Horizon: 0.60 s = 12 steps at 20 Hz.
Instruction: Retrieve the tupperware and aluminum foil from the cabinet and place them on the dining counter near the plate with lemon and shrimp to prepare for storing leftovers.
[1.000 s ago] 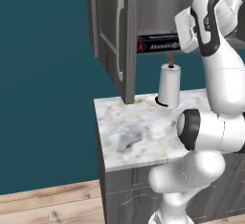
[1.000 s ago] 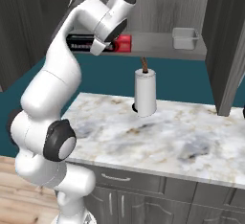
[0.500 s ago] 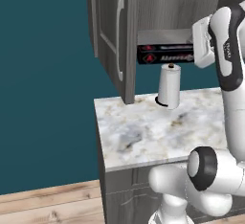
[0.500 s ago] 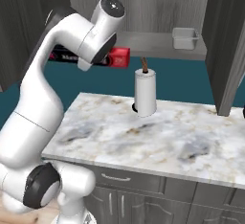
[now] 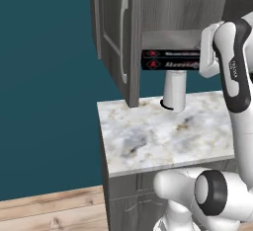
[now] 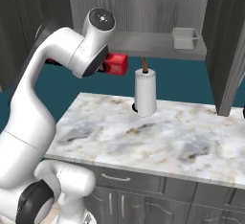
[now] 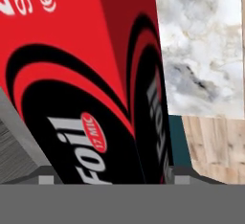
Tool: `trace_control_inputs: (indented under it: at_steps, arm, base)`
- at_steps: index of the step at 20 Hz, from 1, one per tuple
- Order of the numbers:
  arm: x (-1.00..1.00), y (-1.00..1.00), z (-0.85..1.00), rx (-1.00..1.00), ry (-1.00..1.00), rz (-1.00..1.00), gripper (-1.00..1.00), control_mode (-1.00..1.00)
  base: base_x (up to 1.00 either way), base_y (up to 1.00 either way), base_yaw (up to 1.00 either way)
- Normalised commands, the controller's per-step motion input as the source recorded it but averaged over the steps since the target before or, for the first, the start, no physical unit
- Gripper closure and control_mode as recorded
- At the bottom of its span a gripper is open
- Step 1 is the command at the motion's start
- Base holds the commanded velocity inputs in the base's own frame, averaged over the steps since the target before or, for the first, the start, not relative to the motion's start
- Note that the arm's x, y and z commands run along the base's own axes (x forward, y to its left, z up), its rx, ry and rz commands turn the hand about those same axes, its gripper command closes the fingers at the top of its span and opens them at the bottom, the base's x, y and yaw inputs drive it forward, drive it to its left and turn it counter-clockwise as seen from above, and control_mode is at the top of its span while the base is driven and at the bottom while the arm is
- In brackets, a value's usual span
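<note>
The aluminum foil (image 5: pixel 170 59), a long black box with a red end (image 6: pixel 116 64), hangs level just in front of the cabinet's shelf, above the paper-towel roll. My gripper (image 5: pixel 203 61) is shut on it around its middle; in the hand view the box (image 7: pixel 95 89) sits between the fingertips. The tupperware (image 6: pixel 184 38), clear and shallow, rests on the grey shelf (image 6: pixel 143 42) of the cabinet (image 5: pixel 116 32), whose door stands open. The dining counter and the plate are out of view.
A white paper-towel roll (image 5: pixel 174 92) stands at the back of a small marble counter (image 5: pixel 163 131), right under the held box. The open cabinet door with its curved handle (image 5: pixel 123 37) juts out on the left. Grey drawers (image 6: pixel 143 189) sit below the counter.
The foil box has come out from the shelf and dropped a little with the hand. The arm has swung down and outward and changed its pose.
</note>
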Motion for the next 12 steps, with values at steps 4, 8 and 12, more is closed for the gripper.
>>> trace_control_inputs:
  at_steps: [4, 8, 12]
  arm:
    - [0.0, 0.0, 0.0, 0.0, 0.0, 0.0, 1.0, 1.0]
    - [0.0, 0.0, 0.0, 0.0, 0.0, 0.0, 1.0, 1.0]
    - [0.0, 0.0, 0.0, 0.0, 0.0, 0.0, 1.0, 1.0]
  base:
    - [-0.01, -0.04, -0.01]
    - [-0.53, -0.26, -0.12]
    - [-0.97, -0.23, -0.13]
